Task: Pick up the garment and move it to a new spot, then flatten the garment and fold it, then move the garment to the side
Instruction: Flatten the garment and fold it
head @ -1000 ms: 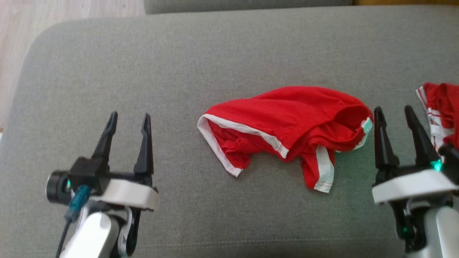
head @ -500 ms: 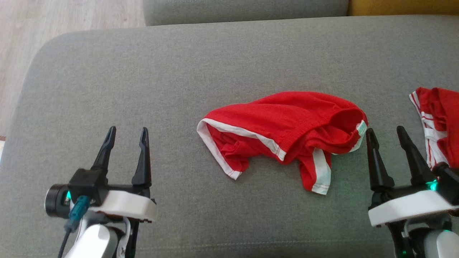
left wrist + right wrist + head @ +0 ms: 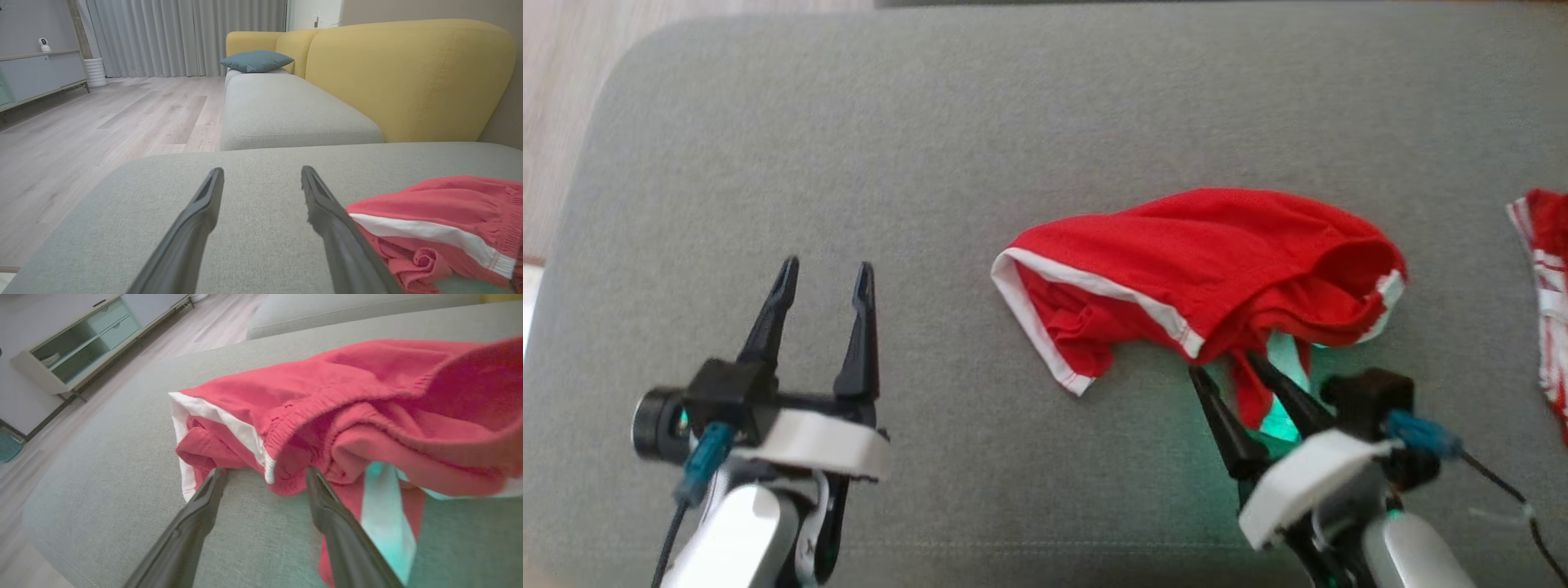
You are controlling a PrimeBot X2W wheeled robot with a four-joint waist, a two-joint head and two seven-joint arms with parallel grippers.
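– Currently, where is the work item?
– The crumpled red knit shorts with white edge trim (image 3: 1209, 269) lie bunched on the grey woven sofa seat cushion (image 3: 890, 147), right of centre in the head view. A second red-and-white cloth piece (image 3: 1539, 286) lies well apart at the right edge.
– Handling properties?
– Judged light, soft and limp, with no stiffness and nothing fragile. Expect the fabric to drape and drag when lifted. Loose layers may slip if only one ply is caught. Recommended hold: the gathered elastic waistband (image 3: 310, 404) or the bunched fold at the near edge, where several layers stack.
– Right arm pose?
– The right gripper (image 3: 1225, 366) is low over the cushion, angled up and left in the head view, fingers spread. Its tips sit at the near edge of the shorts, straddling the bunched fold. Nothing is pinched.
– Left arm?
– The left gripper (image 3: 826, 268) hovers over bare cushion, well apart from the shorts on their left, fingers spread and holding nothing.
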